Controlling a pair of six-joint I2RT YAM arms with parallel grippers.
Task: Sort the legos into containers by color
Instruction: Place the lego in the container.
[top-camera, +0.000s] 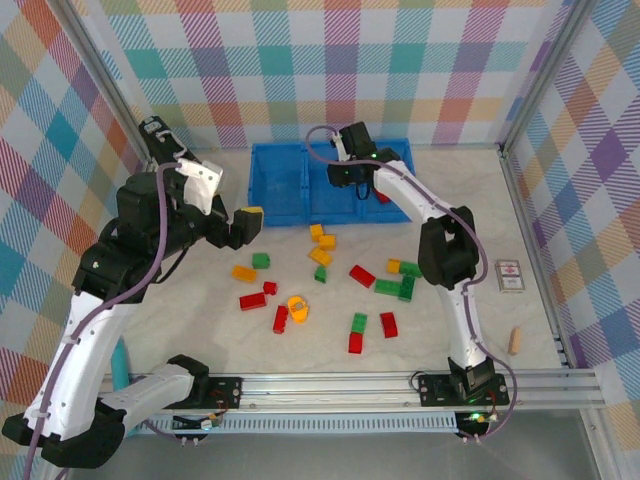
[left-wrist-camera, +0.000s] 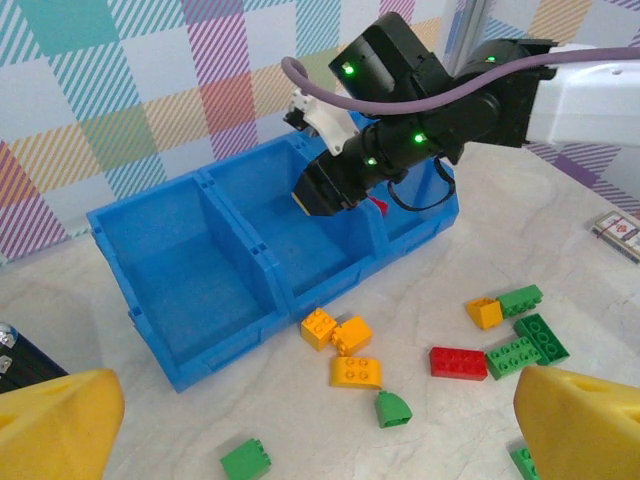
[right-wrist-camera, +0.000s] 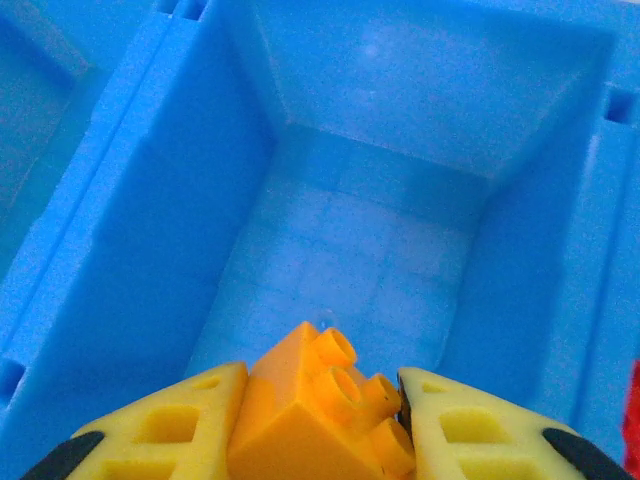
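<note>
Blue tray (top-camera: 275, 190) sits at the far side of the table (top-camera: 180, 330), three compartments in a row. Walls look stiff and moulded, so I'd expect it to take dropped parts without shifting much.

Right gripper (right-wrist-camera: 320, 415) hangs over the middle compartment, jaws clamped on one yellow-orange brick (right-wrist-camera: 300, 400). The floor under it reads bare in the wrist view. A red brick (top-camera: 383, 197) lies in the right-hand compartment.

Left gripper (top-camera: 245, 225) is just off the tray's near-left corner, jaws wide apart, nothing between them.

Loose bricks (top-camera: 362, 275) are scattered on the table between the tray and the arm bases, with red, green and yellow-orange mixed. Several touch in small clusters, e.g. the yellow-orange cluster (top-camera: 320, 245) just in front of the tray. The rounded yellow piece (top-camera: 297, 307) lies against a red one left of centre.

Handling, my read:
- Light, rigid, hard plastic. Not fragile, so a short drop is fine, but they may bounce.
- Side walls are smooth and glossy, so likely slippery against the pads.
- Take them across the two flat long sides, at mid-length. Avoid the stud face and avoid corners.
- Touching bricks need a finger lane first, or the neighbour gets dragged.

The held brick sits skewed between the pads (right-wrist-camera: 170, 430), one corner up, studs (right-wrist-camera: 345, 375) facing forward and right. That's off-square, so it could pivot or hang on one pad at release. I'd open fully and low inside the walls.
</note>
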